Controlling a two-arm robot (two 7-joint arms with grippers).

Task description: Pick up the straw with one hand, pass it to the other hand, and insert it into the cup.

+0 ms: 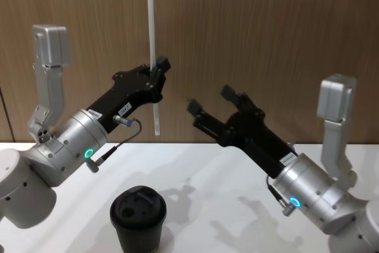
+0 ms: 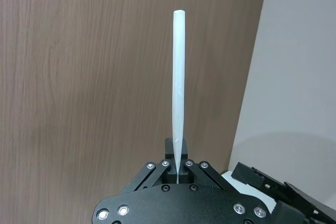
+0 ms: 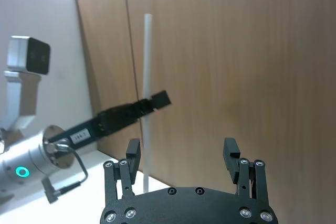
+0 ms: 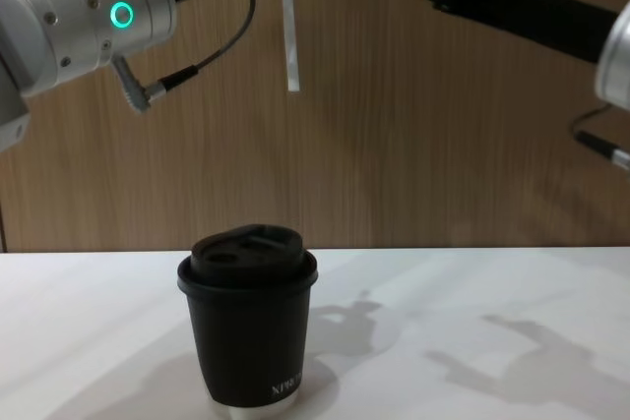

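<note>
A brown wood-grain wall (image 1: 278, 34) stands behind the left fingers (image 1: 161, 64) and the right fingers (image 1: 199, 111), its grain running upright. Below both sets of fingers lies a white tabletop (image 1: 219, 170), which meets the wall along a straight edge. Soft grey shadows (image 1: 251, 204) fall on the tabletop under the right fingers. In the right wrist view a thin dark seam (image 3: 127, 24) splits the wall beyond the fingers, and a white panel (image 3: 47, 19) stands next to it.

Black left gripper (image 1: 159, 68) on green-lit silver wrist (image 1: 77, 143), black right gripper (image 1: 212, 101) on blue-lit silver wrist (image 1: 305, 188)
</note>
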